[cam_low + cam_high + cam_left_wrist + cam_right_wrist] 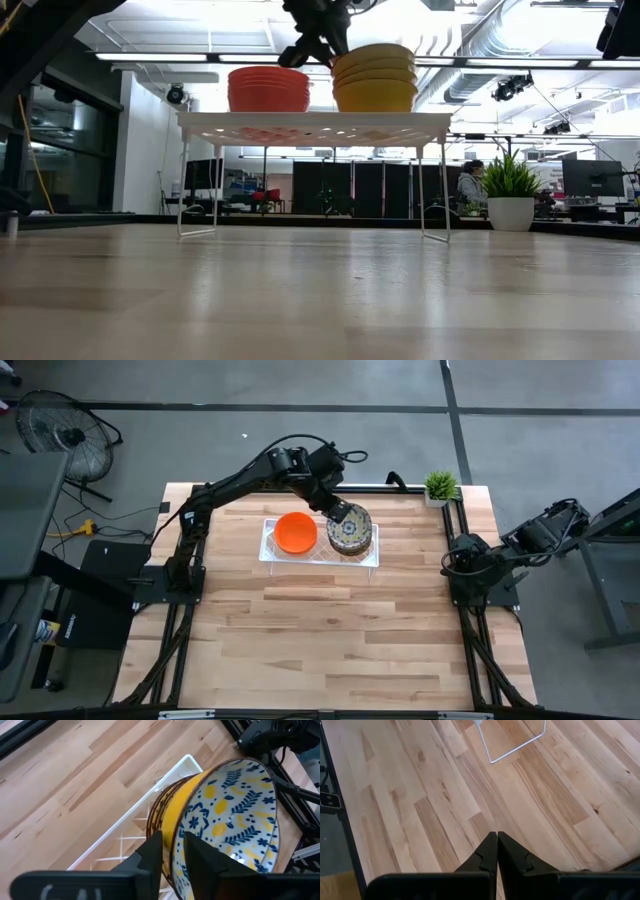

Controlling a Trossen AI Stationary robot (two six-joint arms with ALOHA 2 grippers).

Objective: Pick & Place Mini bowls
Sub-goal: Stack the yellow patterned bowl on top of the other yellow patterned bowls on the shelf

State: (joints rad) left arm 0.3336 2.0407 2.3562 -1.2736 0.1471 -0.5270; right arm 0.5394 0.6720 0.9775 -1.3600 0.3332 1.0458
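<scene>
From above, you see a white tray [268, 550] standing on the far half of the wooden worktop [330, 640]. Two stacks of bowls sit in it side by side: a plain glossy orange stack [295, 532] and a cream stack with a blue-and-yellow leaf pattern [352, 534]. Your left gripper [338, 515] reaches in from the far left and sits at the far-left rim of the patterned stack. Your right arm is folded back off the right edge of the worktop, well apart from the tray. A small potted plant [439, 487] stands at the far right corner.

At worktop height, you see the tray raised on thin wire legs, the orange stack [269, 90] and the yellow-sided patterned stack [374, 79] resting on top, close but not touching. The left gripper [318, 45] comes down from above between them, at the patterned stack's upper edge.

Through the left wrist camera, the top patterned bowl [230, 815] shows a yellow outside and a cream inside with blue leaves and yellow lemons. The left gripper [172, 852] straddles its rim, one finger [152, 851] outside, the other inside, with a narrow gap between them; you cannot tell whether they press on the rim.

Through the right wrist camera, your right gripper [497, 851] is fully closed with nothing in it, above bare worktop near one tray leg [515, 750].
</scene>
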